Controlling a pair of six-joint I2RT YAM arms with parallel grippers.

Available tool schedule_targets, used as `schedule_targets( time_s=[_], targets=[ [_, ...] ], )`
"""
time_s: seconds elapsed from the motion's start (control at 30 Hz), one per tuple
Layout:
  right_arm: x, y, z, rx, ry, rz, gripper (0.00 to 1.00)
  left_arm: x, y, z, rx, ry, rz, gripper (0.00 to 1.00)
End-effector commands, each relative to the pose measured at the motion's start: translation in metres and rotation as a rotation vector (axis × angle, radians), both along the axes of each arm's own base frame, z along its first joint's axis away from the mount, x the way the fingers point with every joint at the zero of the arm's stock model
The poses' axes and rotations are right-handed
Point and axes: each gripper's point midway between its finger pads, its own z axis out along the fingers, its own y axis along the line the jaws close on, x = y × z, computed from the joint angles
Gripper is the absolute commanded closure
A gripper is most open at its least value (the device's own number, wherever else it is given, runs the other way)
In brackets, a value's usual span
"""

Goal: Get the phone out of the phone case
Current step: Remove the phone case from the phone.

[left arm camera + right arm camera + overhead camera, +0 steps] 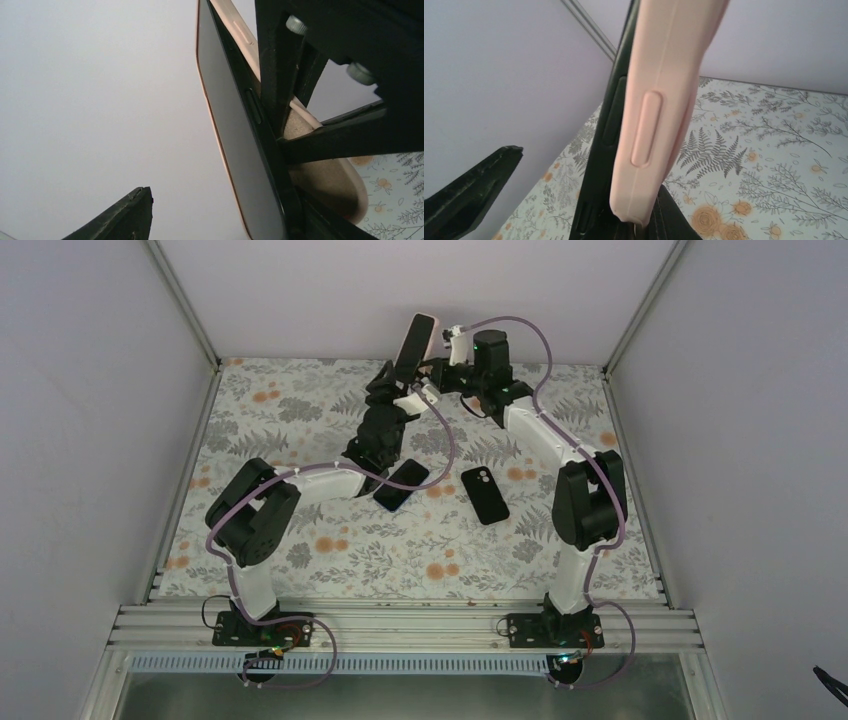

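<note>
left gripper (398, 378) spread, one finger (130, 215) off the glass | right gripper (430, 368) nearly closed | flat black shiny phone (235, 140) up between both | wrist views only: soft pink case shell (664, 90) partly off phone's edge | top view only: two black slabs (484, 495) on flowery table (300, 540)

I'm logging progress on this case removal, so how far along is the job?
Done: the phone in its case is held aloft, with the left gripper and right gripper both at it. In hand: the case looks peeled back along one side, baring the phone's black edge. Left: the phone is not yet out; the rest of the case has to come off.
</note>
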Motion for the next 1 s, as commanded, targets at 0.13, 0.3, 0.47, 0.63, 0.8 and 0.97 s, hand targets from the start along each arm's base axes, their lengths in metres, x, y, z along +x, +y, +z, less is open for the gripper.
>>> schedule_targets(
  time_s=[0.13,0.3,0.47,0.63,0.8,0.97],
  targets=[
    [-0.041,0.022,0.011,0.034,0.033,0.132,0.97,0.019,0.046,0.032,-0.113,-0.072,0.151,0.41],
    [-0.053,0.033,0.006,0.020,0.032,0.159,0.97,0.025,0.046,0.036,-0.158,-0.052,0.127,0.64],
    [-0.063,0.045,-0.008,0.013,0.070,0.191,0.97,0.028,0.038,0.038,-0.149,-0.073,0.113,0.67],
    [-0.086,0.072,-0.022,0.002,0.098,0.253,0.97,0.041,0.023,0.042,-0.132,-0.108,0.125,0.60],
    [-0.095,0.085,-0.025,0.005,0.111,0.293,0.97,0.046,0.018,0.044,-0.130,-0.124,0.119,0.61],
    [-0.096,0.089,-0.024,0.012,0.118,0.310,0.97,0.042,0.003,0.036,-0.136,-0.082,0.033,0.75]
  ],
)
